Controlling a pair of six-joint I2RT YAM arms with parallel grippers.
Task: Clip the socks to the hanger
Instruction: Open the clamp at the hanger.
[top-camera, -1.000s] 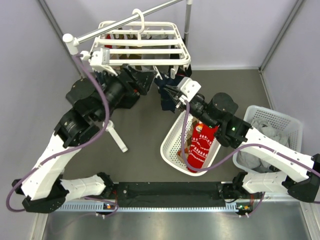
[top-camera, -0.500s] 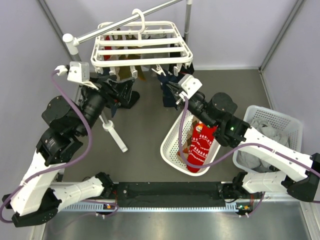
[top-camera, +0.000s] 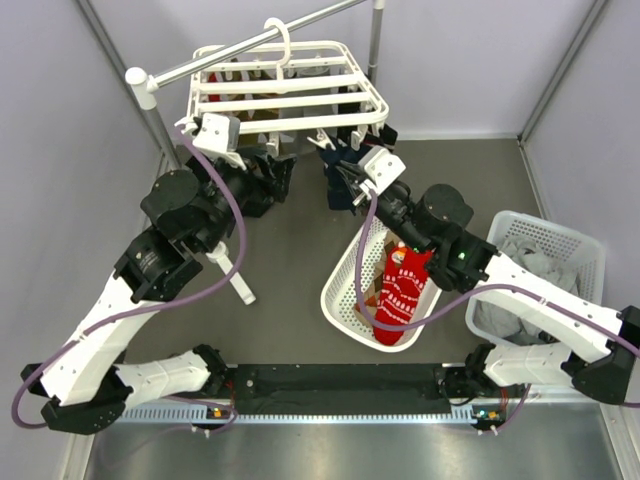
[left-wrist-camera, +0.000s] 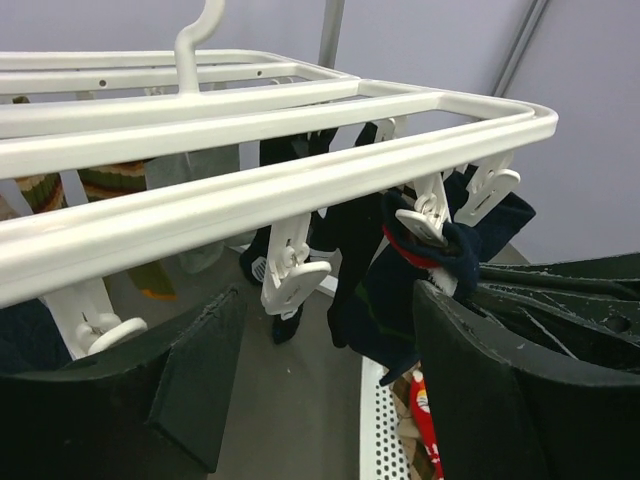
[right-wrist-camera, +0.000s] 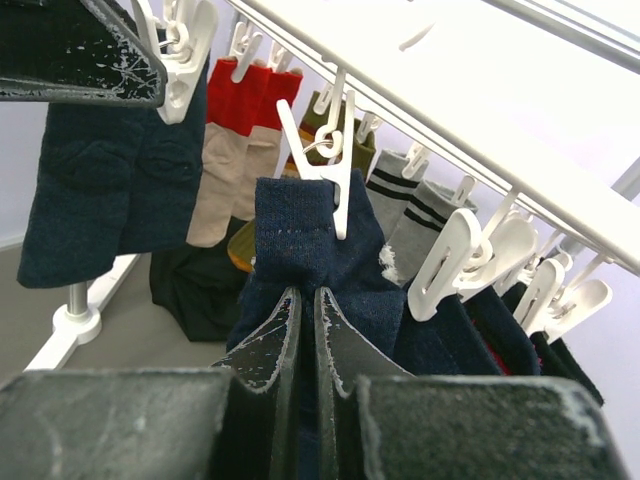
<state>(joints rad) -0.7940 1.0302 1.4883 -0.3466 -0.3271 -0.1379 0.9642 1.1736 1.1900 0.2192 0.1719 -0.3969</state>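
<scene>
A: Right, checking the right gripper (right-wrist-camera: 308, 300) first: clenched flat on a navy sock (right-wrist-camera: 300, 235), just under its top edge, holding it up to the hanger (right-wrist-camera: 450, 130).

B: Agreed. Seen from above, held below the hanger's near right corner, over a white basket (top-camera: 338, 290) with a red snowflake sock (top-camera: 400, 290) lying inside. And the left gripper (left-wrist-camera: 330, 300)?

A: Spread open, gripping nothing. Parked under the front bar with a white clip (left-wrist-camera: 295, 265) hanging between the pads, touching neither as far as can be told.

B: Any bite on the navy sock yet?

A: Hard to say. Overlapped at the top edge by a second clip (right-wrist-camera: 325, 170), but impossible to tell whether pinched or merely hanging in front.

B: Handling, then?

A: Probably light, soft and limp. Likely to fold and sag wherever unsupported, so best taken close to the top edge, leaving only a short strip of knit above the fingers for the clip. Not slippery, judging by the fuzzy weave, and nothing fragile about it.

B: And the clip?

A: Stiff, small and probably free to swing on its loop. Squeeze the tail ends, not the mouth, and steady before pressing.
</scene>
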